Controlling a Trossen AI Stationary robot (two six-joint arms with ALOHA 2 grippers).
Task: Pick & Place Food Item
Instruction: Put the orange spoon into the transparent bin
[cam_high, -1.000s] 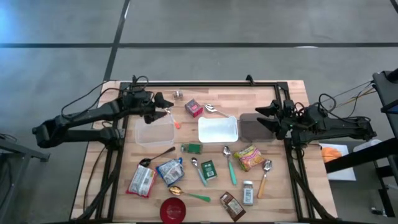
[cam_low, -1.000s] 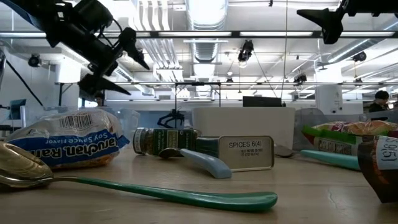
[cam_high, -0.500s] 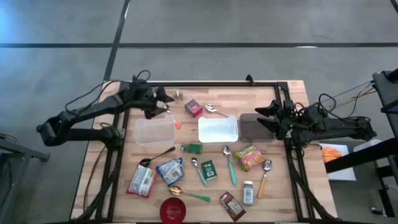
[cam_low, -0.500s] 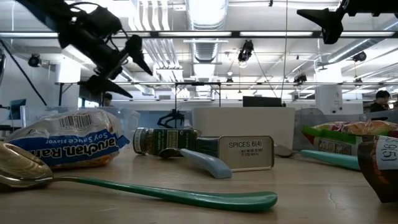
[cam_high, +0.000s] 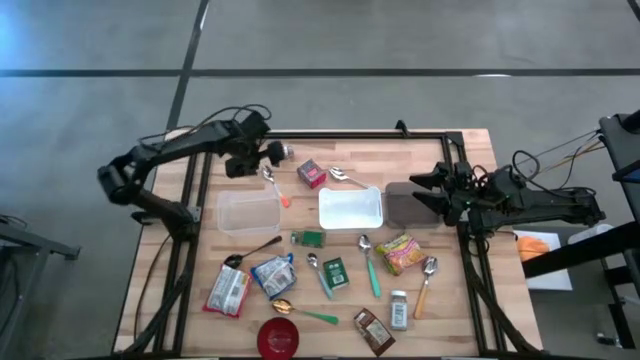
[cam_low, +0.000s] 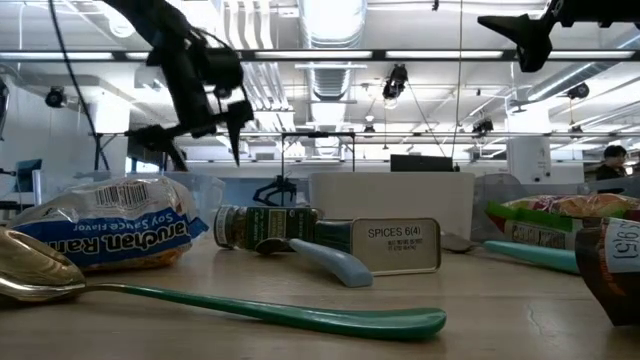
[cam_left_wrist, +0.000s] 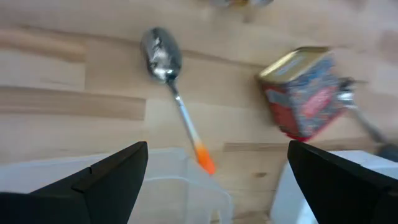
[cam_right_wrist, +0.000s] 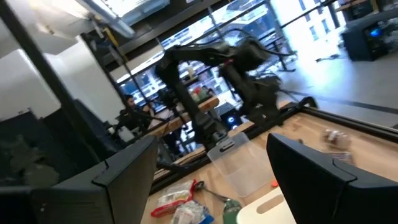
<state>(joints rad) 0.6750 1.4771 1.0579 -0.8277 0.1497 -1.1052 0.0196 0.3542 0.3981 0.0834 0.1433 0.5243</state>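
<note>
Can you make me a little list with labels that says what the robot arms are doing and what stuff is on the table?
left gripper: open, empty, above the orange-tipped spoon
right gripper: open, empty, over the grey container
nearby: red tin, clear tub, white lid
front: noodle packets, teal spoon, spice tin, red bowl

Spoons litter the wooden tabletop (cam_high: 440, 320): an orange-handled spoon (cam_left_wrist: 176, 104) beside the clear container (cam_high: 249, 211), a long green-handled spoon (cam_low: 230, 303) near the red bowl (cam_high: 279, 338). A white tray (cam_high: 350, 208) lies mid-table.
</note>
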